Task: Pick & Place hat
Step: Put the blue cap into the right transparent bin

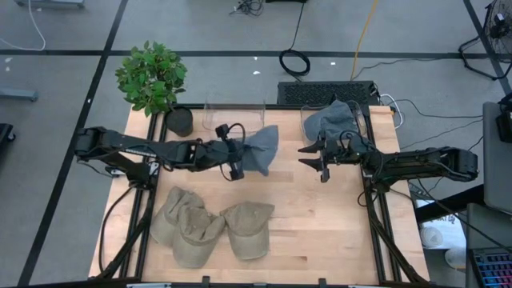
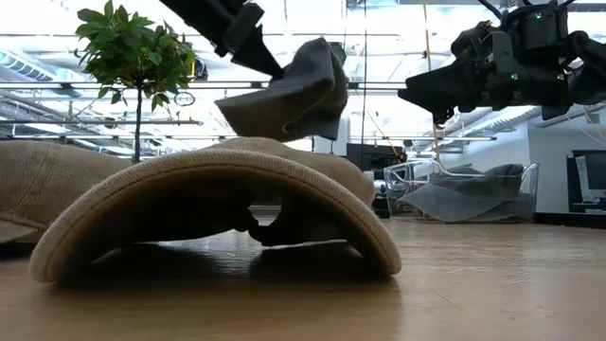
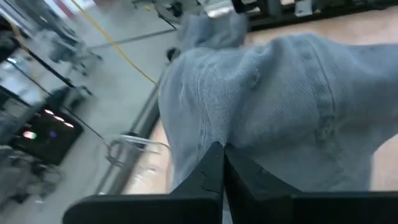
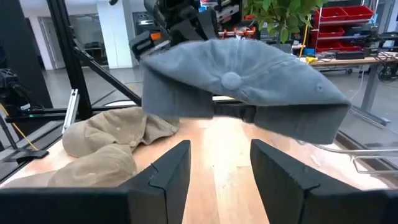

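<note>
A grey hat [image 1: 262, 150] hangs above the middle of the table with my left gripper [image 1: 239, 158] shut on it; the left arm reaches in from the table's left. The right wrist view shows the same hat [image 4: 249, 81] with its top button turned toward that camera. My right gripper [image 1: 311, 156] stands open a little to the hat's right, pointing at it, its fingers [image 4: 177, 168] apart with nothing between them. A second grey hat [image 1: 332, 118] lies in a clear bin at the far right. Three tan hats [image 1: 200, 232] lie side by side on the table's near left. My left gripper pinches a fold of the grey hat's cloth [image 3: 217, 140] between its two shut fingers, on the side of the hat nearest the left arm. The fingers come from the table's left, slanting slightly down. The hat is lifted clear of the table and droops beyond the fingertips.
A potted plant [image 1: 152, 76] stands at the far left corner. A clear bin [image 1: 234, 112] sits at the far middle and another [image 1: 366, 120] at the far right. In the low view a tan hat [image 2: 218, 208] fills the foreground. Bare wood lies at the near right.
</note>
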